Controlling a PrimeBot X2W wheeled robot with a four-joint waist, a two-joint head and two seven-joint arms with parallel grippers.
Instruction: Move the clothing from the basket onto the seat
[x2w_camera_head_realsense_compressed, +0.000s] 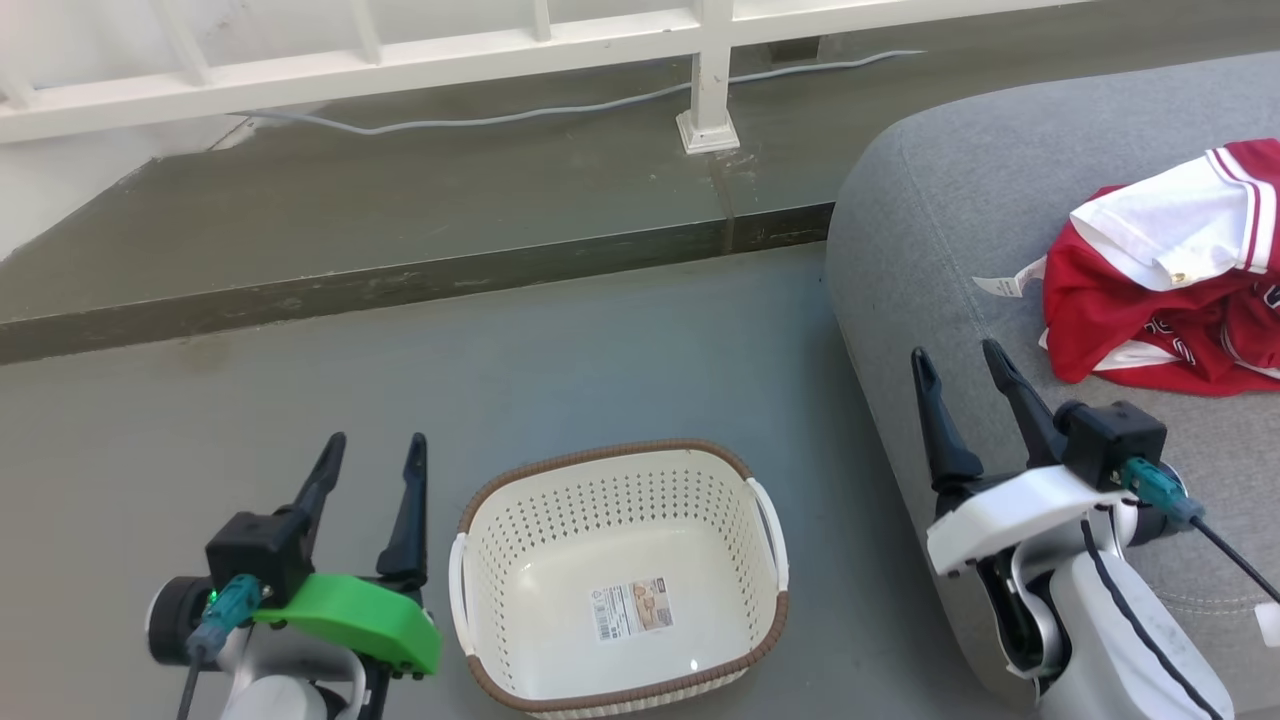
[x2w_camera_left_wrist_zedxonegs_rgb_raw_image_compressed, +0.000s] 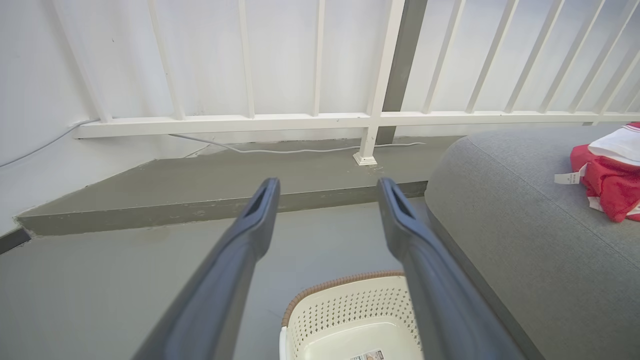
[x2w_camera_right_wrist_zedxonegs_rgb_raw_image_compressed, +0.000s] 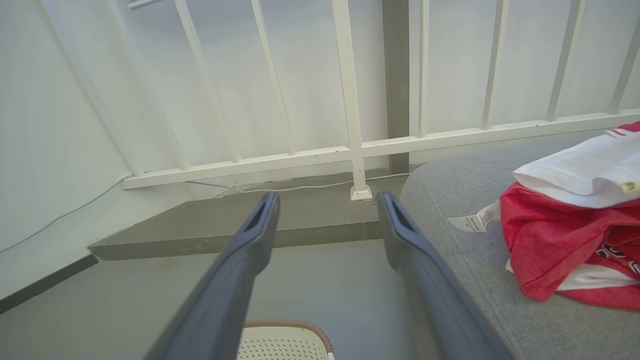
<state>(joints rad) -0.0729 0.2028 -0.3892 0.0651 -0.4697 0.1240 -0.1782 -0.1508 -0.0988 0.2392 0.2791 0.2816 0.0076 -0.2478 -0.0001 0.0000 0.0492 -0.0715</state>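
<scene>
The clothing (x2w_camera_head_realsense_compressed: 1170, 290) is lying on the seat (x2w_camera_head_realsense_compressed: 950, 200), over on the right. It is red, with a big white part folded on top. Red and white stripes are running along one edge. Dark letters are showing on the red part lower down. A small white tag (x2w_camera_head_realsense_compressed: 1000, 285) is sticking out of its left side and resting on the grey seat.

The basket (x2w_camera_head_realsense_compressed: 600, 500) is sitting on the floor (x2w_camera_head_realsense_compressed: 500, 350), just beside the round edge of the seat. In the head view it is sitting between the two grippers. Its bare bottom is showing, with a label (x2w_camera_head_realsense_compressed: 632, 608) stuck on it. A brown rim is going around the top, and white handles are sitting on its sides.

The left gripper (x2w_camera_head_realsense_compressed: 378, 440) is hanging just beside the basket. Its two dark fingers (x2w_camera_head_realsense_compressed: 408, 520) are pointing up the view. Its jaws are standing wide apart and are holding nothing.

The right gripper (x2w_camera_head_realsense_compressed: 955, 350) is hanging over the edge of the seat. It is near the clothing but not touching it. Its jaws are spread wide too, with nothing between them.

Behind all this, a grey step (x2w_camera_head_realsense_compressed: 400, 200) is running across the floor. A white railing (x2w_camera_head_realsense_compressed: 400, 60) is standing on it, and a thin cable (x2w_camera_head_realsense_compressed: 500, 118) is lying along the step.
</scene>
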